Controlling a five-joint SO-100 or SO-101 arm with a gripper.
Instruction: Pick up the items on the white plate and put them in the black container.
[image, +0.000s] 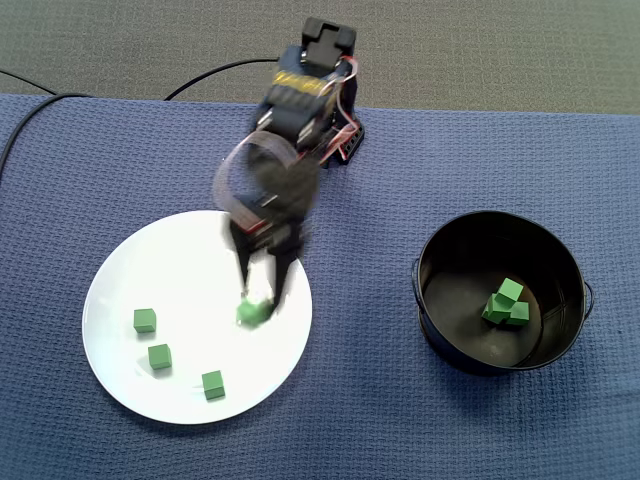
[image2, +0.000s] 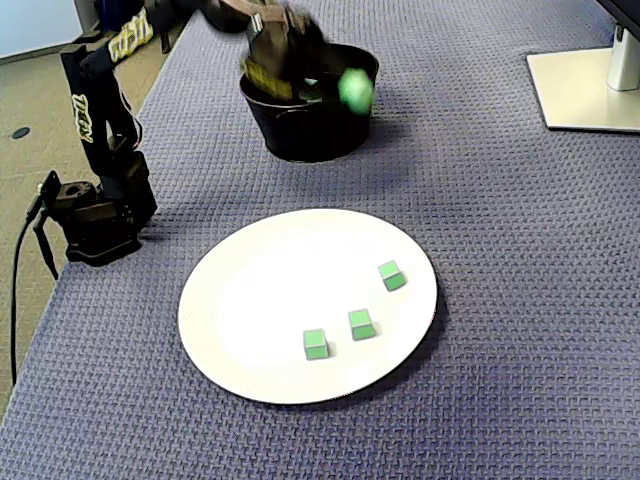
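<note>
gripper (image: 262, 300): clenched on one green cube (image: 252, 313)
white plate (image: 180, 260): three loose cubes (image: 145, 320) on it
black container (image: 560, 270): stored cubes (image: 508, 302) inside

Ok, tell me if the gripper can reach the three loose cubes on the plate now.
Probably yes: the three cubes lie apart and uncovered on the white plate. But the gripper seems shut on a fourth cube, which must go first.
</note>
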